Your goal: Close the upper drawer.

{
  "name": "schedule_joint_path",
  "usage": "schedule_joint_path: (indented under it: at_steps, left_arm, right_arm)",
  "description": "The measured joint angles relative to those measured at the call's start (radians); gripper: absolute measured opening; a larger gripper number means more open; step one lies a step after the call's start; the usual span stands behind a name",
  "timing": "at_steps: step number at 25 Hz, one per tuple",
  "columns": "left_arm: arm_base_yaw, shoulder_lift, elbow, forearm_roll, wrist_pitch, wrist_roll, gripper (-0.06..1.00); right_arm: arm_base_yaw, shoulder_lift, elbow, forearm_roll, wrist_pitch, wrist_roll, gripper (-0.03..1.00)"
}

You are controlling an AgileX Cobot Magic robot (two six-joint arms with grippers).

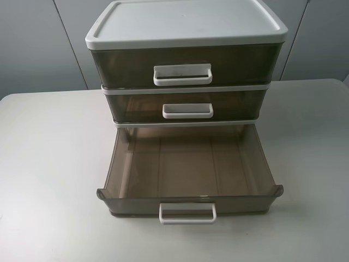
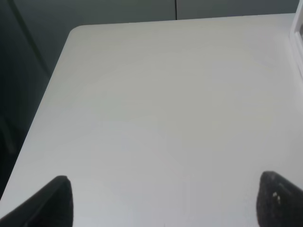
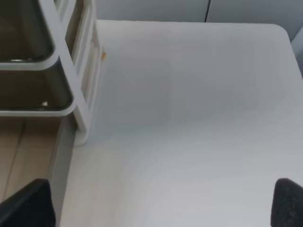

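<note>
The drawer cabinet [image 1: 185,33] stands at the back middle of the table. The upper drawer [image 1: 136,106], the middle one of three, has a shallow smoky-brown front and a chunky white loop handle [image 1: 187,111]. It sits pushed in, flush with the white frame. The bottom drawer [image 1: 185,164] is pulled far out and is empty. Neither gripper shows in the exterior view. My left gripper [image 2: 168,201] is open and empty over bare table left of the cabinet. My right gripper [image 3: 158,203] is open and empty beside the cabinet's right front corner [image 3: 85,85].
The top drawer [image 1: 120,65], with a taller front and a scuffed white handle [image 1: 182,75], is pushed in. The open bottom drawer's side wall [image 3: 59,156] lies close to my right gripper. The white table [image 1: 49,164] extends on both sides of the cabinet.
</note>
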Motion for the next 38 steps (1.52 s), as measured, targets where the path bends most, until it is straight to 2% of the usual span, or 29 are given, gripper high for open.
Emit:
schedule_joint_path:
  at_steps: [4,10,38]
  left_arm:
    - [0.000,0.000,0.000,0.000,0.000,0.000,0.74]
    - [0.000,0.000,0.000,0.000,0.000,0.000,0.74]
    - [0.000,0.000,0.000,0.000,0.000,0.000,0.74]
  right_arm:
    - [0.000,-0.182,0.093,-0.008,0.017,0.079,0.69]
    - [0.000,-0.426,0.196,-0.012,0.059,0.099,0.69]
    - [0.000,-0.444,0.212,-0.008,0.073,0.085,0.69]
